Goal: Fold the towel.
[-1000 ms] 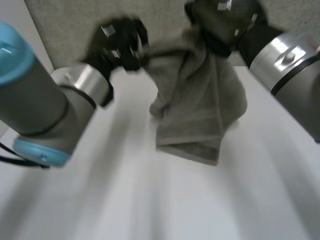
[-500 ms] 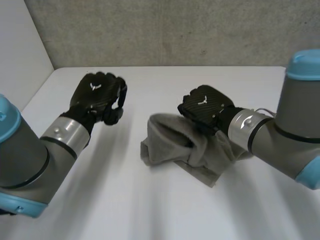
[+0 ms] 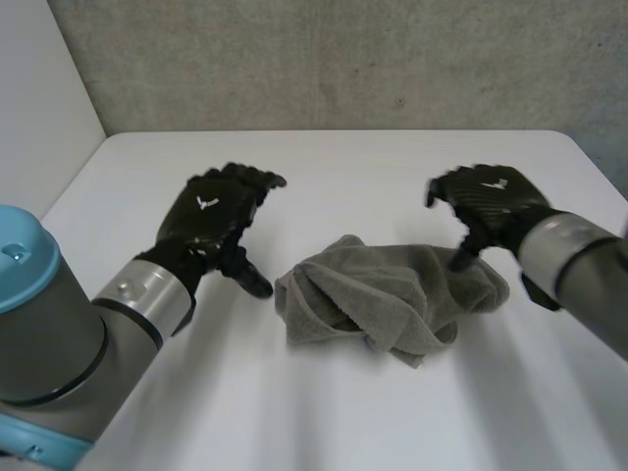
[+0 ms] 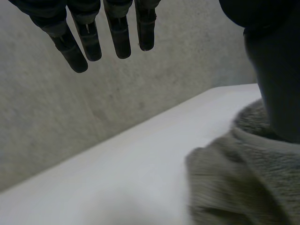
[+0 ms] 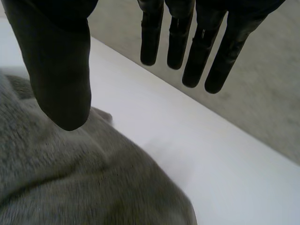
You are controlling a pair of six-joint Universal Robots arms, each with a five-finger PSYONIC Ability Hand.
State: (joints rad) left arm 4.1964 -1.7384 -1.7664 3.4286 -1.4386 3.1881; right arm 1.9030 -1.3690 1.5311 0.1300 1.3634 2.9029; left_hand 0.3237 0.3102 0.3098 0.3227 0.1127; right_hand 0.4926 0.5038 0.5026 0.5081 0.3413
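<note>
Left hand point(image 4: 118, 33) with straight fingers above white table point(image 4: 117, 183); crumpled grey towel point(image 4: 239, 183) at its thumb

Left hand point(image 3: 211, 221) and right hand point(image 3: 488, 201) well apart — fingers point(image 4: 119, 40) of both straight, nothing in either.

text: none readable | unreadable white mark: left robot hand point(image 3: 211, 221), right robot hand point(image 3: 488, 201)

Black hands point(image 3: 211, 218), grey arms point(image 3: 54, 339), light-blue cap point(image 3: 20, 253)
</note>
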